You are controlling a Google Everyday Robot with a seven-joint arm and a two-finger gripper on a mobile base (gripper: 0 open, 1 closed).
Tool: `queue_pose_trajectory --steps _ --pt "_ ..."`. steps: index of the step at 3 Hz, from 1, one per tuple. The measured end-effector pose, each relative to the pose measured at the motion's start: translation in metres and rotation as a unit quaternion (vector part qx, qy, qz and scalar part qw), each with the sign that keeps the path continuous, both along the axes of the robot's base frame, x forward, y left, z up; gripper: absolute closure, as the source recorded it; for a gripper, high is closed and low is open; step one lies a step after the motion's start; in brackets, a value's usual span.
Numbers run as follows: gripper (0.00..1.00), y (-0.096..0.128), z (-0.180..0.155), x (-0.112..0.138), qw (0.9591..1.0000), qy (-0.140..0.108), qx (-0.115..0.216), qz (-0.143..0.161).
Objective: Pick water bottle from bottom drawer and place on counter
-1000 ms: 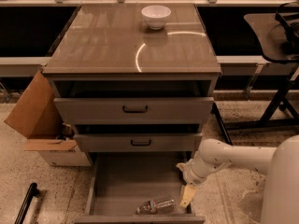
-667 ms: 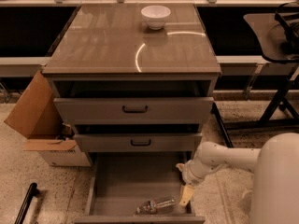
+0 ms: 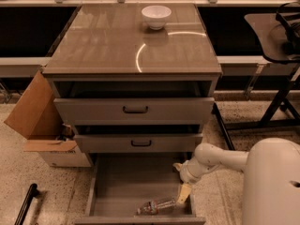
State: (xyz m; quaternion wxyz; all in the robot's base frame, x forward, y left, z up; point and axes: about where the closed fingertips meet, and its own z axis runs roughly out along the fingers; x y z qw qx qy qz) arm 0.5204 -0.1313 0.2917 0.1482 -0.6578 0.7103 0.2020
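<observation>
The robot's pale arm [image 3: 220, 158], reaching in from the lower right, now has its bulky near section filling more of that corner than a second ago. The gripper [image 3: 183, 193] has edged slightly left inside the bottom drawer [image 3: 126, 182]. The water bottle [image 3: 157, 205] has not moved, and the cabinet looks unchanged.

Nearest the camera is one water bottle, lying on its side along the front wall of the bottom drawer, right of centre. One gripper hangs over the drawer's right front corner, and it is open. One black bar [image 3: 26, 203] lies on the speckled floor at lower left.

The cabinet has three drawers, all pulled out. The deep bottom one comes furthest, the middle drawer [image 3: 108, 143] less, and the top drawer [image 3: 93, 110] least. Two black handles show, one on the middle front [image 3: 141, 143] and one on the top front [image 3: 135, 109]. One open cardboard box [image 3: 33, 111] leans against the cabinet's left side.

Further back, one white bowl [image 3: 156, 16] stands near the rear edge of the glossy counter [image 3: 103, 46]. One dark side table [image 3: 267, 32] stands to the right.

The bottle lies just left of and below the gripper's tip. Its right end sits beside the tip, and whether they touch cannot be told.
</observation>
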Motion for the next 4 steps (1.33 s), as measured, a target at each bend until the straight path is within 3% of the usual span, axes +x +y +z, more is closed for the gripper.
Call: queue_pose_trajectory --steps 2,4 --pt "0.0 0.016 -0.04 0.005 0.9981 -0.009 0.032 0.051" --pt "0.0 0.033 -0.084 0.013 0.9929 -0.023 0.056 0.102"
